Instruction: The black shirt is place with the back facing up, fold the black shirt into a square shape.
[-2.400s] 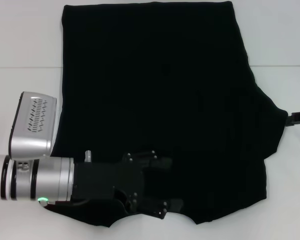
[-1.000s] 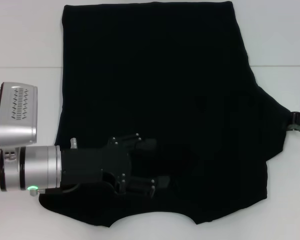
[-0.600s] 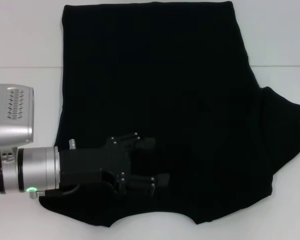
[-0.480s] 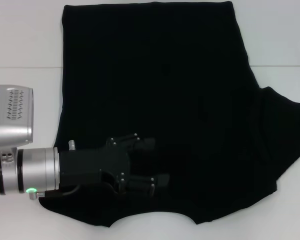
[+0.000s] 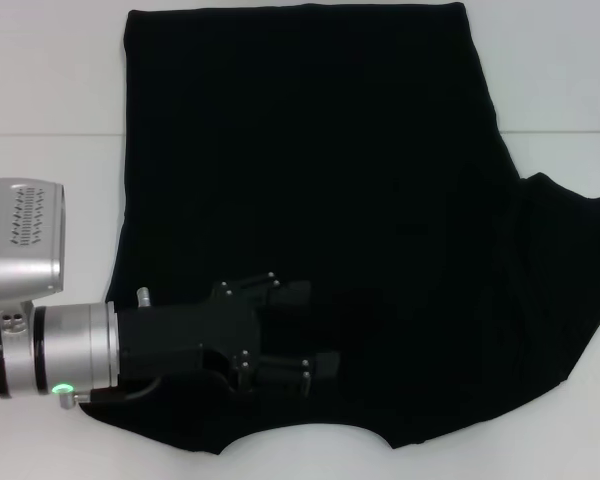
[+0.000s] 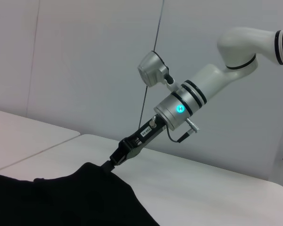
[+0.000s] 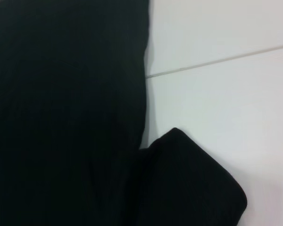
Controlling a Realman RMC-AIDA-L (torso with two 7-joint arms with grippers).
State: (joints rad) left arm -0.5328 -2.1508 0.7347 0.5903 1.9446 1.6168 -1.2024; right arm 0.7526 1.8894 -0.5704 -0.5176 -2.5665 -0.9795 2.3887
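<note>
Left hand (image 5: 305, 330) reaches in from the robot's left, low over the near part of the black shirt (image 5: 310, 180) — forearm roughly level, fingers spread and holding nothing, one finger (image 5: 290, 291) farther, one nearer. We cannot tell whether they press the cloth.

Right hand (image 6: 114, 159) shows only in the left wrist view — arm angled down from above, tip at the shirt's right sleeve edge. Clenched on the cloth.

The shirt lies spread flat on the white worktop (image 5: 50, 90), hem on the far side, neckline curve nearest us. Right sleeve (image 5: 570, 270) spread out toward the worktop's right edge.
</note>
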